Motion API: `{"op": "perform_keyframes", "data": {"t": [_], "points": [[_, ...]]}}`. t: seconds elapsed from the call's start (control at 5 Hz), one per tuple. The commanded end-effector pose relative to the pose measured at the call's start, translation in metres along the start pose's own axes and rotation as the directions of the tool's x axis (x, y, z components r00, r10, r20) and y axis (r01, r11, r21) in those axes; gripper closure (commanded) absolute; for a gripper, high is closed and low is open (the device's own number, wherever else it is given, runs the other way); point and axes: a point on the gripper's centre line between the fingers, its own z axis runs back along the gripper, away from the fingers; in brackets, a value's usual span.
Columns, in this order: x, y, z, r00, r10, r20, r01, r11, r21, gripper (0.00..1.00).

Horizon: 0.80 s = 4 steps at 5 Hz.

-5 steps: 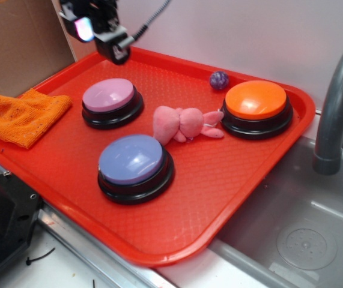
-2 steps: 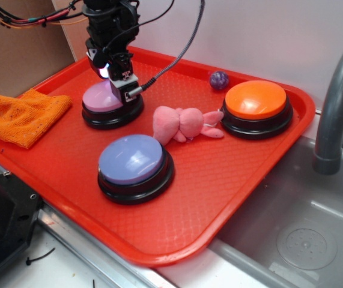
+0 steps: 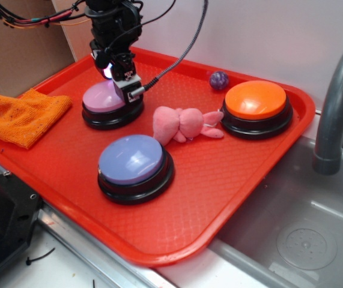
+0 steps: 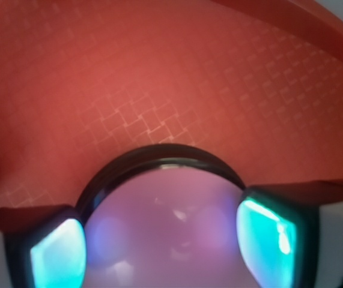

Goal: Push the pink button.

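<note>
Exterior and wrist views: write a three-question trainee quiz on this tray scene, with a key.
1. True or false: the gripper is positioned over the pink button.
2. Which object lies between the pink button and the orange button? A) orange cloth B) pink plush toy C) small purple ball
3. Fill in: in the wrist view, the two fingertips stand at either side of the pink button's ____ top.

Key:
1. True.
2. B: the pink plush toy lies between them; the orange cloth sits at the tray's left edge, the small purple ball near its far rim.
3. Dome.
</note>
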Motion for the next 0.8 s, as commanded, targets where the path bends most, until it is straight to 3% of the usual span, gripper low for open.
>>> {"op": "perform_keyframes", "data": {"t": [0.0, 0.2, 0.4, 0.6], "points": [[-0.002, 0.009, 0.039, 0.999, 0.036, 0.018, -0.036, 0.999, -0.014, 0.00], [-0.007, 0.018, 0.047, 0.998, 0.068, 0.016, -0.068, 0.998, -0.016, 0.00], [-0.013, 0.022, 0.061, 0.994, 0.099, 0.049, -0.098, 0.995, -0.009, 0.00], [-0.014, 0.022, 0.067, 0.993, 0.113, 0.045, -0.114, 0.993, 0.024, 0.00]]}}
